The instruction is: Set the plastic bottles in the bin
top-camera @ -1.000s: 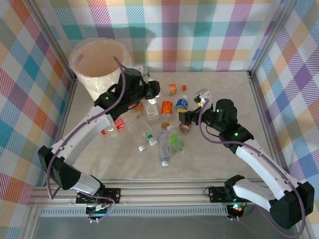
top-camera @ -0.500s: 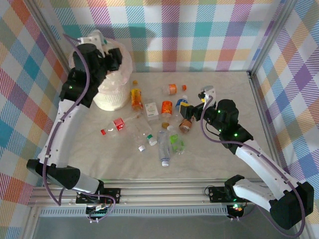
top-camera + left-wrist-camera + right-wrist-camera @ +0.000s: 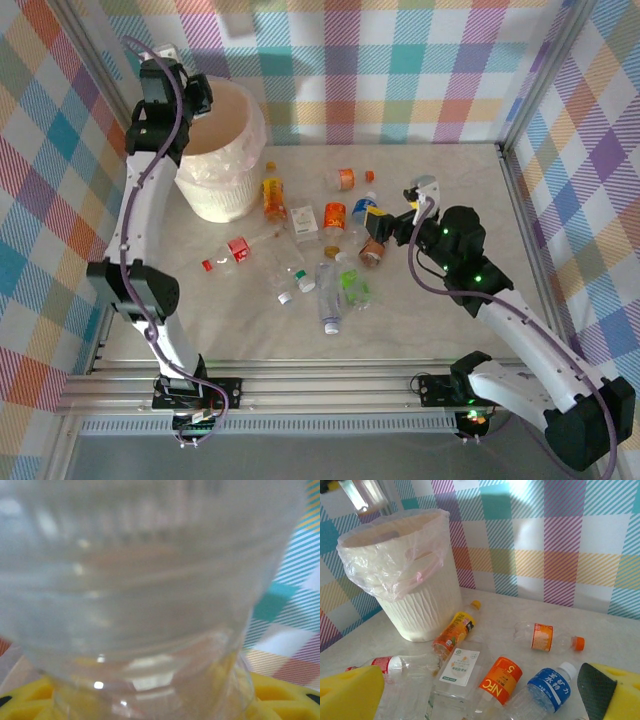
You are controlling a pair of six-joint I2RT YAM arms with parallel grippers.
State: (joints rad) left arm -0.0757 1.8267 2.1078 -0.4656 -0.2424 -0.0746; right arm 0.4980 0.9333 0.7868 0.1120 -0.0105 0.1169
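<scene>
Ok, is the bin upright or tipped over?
Upright. The bin stands on its base with its open mouth facing up, and the plastic bag is folded over its rim.

Pale marbled tabletop [image 3: 470,170] enclosed on three sides by pastel plaid cloth walls [image 3: 400,70]; metal rails [image 3: 330,385] run along near edge.

We see plaid walls [image 3: 400,60]: teal, orange, purple, pink and yellow on white. The bench [image 3: 450,200] is beige, marbled. The bin [image 3: 420,605] is cream-white, ribbed; its liner [image 3: 375,565] translucent with pinkish folds. The yellow-capped bottle [image 3: 454,630] has an orange label, the orange-capped bottle [image 3: 542,636] an orange band, the NFC bottle [image 3: 501,679] an orange label, the blue-label bottle [image 3: 551,688] a white cap. There's a red-label bottle [image 3: 381,664]. The clear bottle [image 3: 140,580] is colourless. On the right tool [image 3: 480,692] the pads [image 3: 350,695] are yellow, one black-patched. The arms [image 3: 520,320] are white with black joints, purple cables.
</scene>
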